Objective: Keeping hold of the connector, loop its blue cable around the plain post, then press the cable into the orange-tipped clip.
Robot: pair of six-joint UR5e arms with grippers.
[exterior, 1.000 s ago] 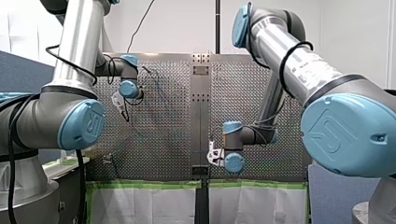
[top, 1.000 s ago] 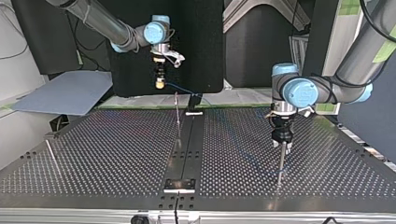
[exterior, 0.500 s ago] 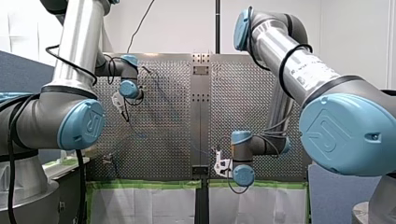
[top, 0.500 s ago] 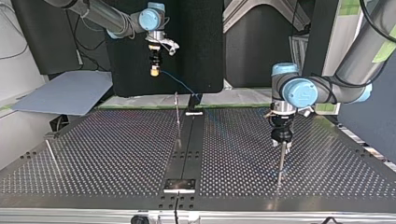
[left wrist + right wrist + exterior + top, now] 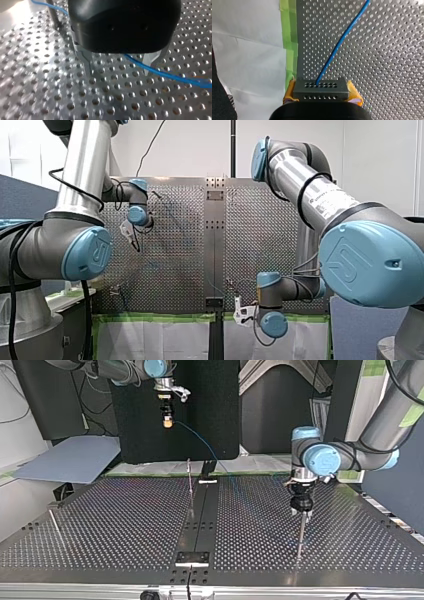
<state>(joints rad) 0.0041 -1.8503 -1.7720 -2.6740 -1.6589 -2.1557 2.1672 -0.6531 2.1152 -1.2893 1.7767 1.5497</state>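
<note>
My right gripper is shut on a dark grey connector, held between its yellow pads. The blue cable leaves the connector and runs out over the perforated table. In the top view my right gripper hangs high at the back, and the blue cable slopes down toward a black block. My left gripper stands open beside a thin post. In the left wrist view the blue cable crosses the plate between its metal fingers, which hold nothing.
A second thin post stands beside the table's middle rail, and a third post leans at the top view's left. Green tape and white sheet edge the table under my right gripper.
My right arm has carried the connector up and back, off the table's edge over the green tape, drawing the cable out. My left arm has stayed put.
</note>
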